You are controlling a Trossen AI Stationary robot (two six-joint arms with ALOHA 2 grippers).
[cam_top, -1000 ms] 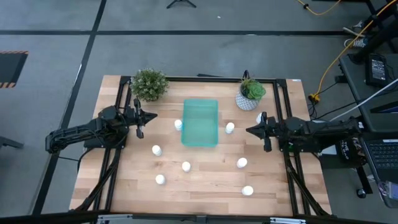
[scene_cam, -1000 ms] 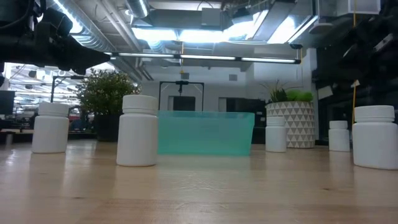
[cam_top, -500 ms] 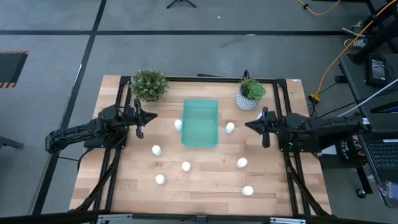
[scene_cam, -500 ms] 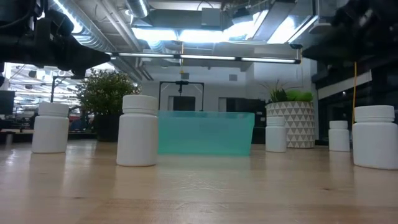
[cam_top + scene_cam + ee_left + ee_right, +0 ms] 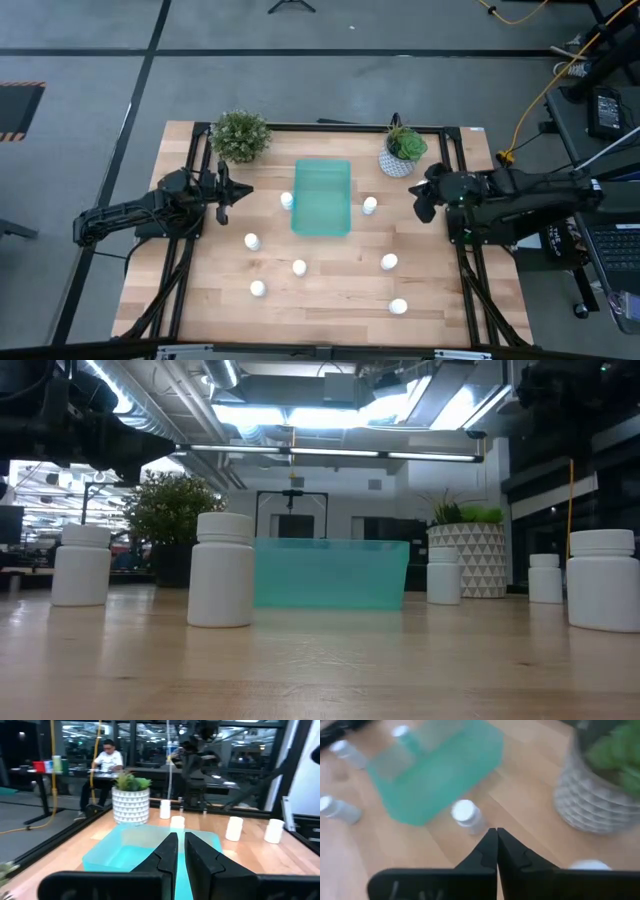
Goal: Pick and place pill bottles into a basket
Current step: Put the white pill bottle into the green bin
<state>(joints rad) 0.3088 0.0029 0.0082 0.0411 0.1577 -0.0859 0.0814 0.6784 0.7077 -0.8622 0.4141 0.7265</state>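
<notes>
The teal basket [image 5: 321, 198] stands mid-table toward the far side, resting on its flat bottom. Several white pill bottles stand upright on the wood around it, for instance by its left wall [image 5: 287, 200], by its right wall [image 5: 370, 205] and nearer the front [image 5: 299, 267]. My left gripper [image 5: 235, 189] hovers level, left of the basket, its fingers [image 5: 169, 851] a narrow slit apart with nothing between them. My right gripper [image 5: 421, 207] hangs above the table right of the basket, tipped downward and shut on nothing, pointing toward one bottle [image 5: 466, 815].
A bushy green plant [image 5: 240, 135] and a white patterned pot [image 5: 402, 153] stand at the far edge, either side of the basket. Black frame rails [image 5: 190, 250] run along the table's left and right sides. A person [image 5: 107, 757] sits beyond the table.
My right gripper has risen and tipped from level to slanting downward, rolling as it went; in the high view its tip has drawn back a little toward the table's right edge. The bottles and the basket have stayed put.
</notes>
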